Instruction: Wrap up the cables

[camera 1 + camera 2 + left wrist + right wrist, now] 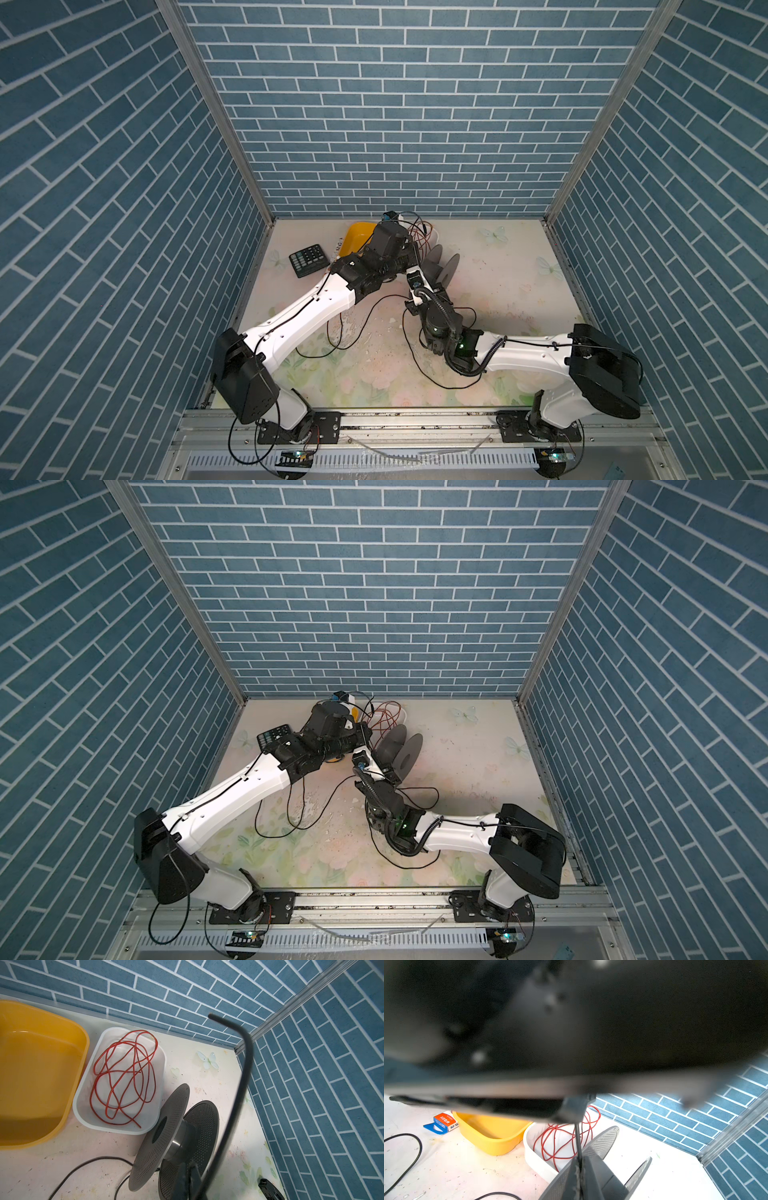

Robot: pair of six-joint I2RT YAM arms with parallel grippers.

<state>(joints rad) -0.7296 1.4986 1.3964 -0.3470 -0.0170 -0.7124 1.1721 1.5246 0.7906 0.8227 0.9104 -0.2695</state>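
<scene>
The grey spool (441,266) (402,750) stands on edge near the back of the table. The black cable (242,1093) rises from my left gripper (190,1165), which is shut on it, and its free end curls above. In the right wrist view the cable (577,1142) runs taut from my right gripper (579,1159), shut on it just in front of the spool (604,1140), up to the left gripper's fingers (571,1109). The rest of the cable (446,387) (409,867) lies in loose loops on the table. In both top views the grippers (411,254) (428,279) meet beside the spool.
A yellow basin (41,1064) and a white tray (124,1129) holding a red wire (124,1074) sit at the back, next to the spool. A black keypad (307,259) lies at the back left, with an orange and blue box (445,1122) nearby. Blue brick walls enclose three sides.
</scene>
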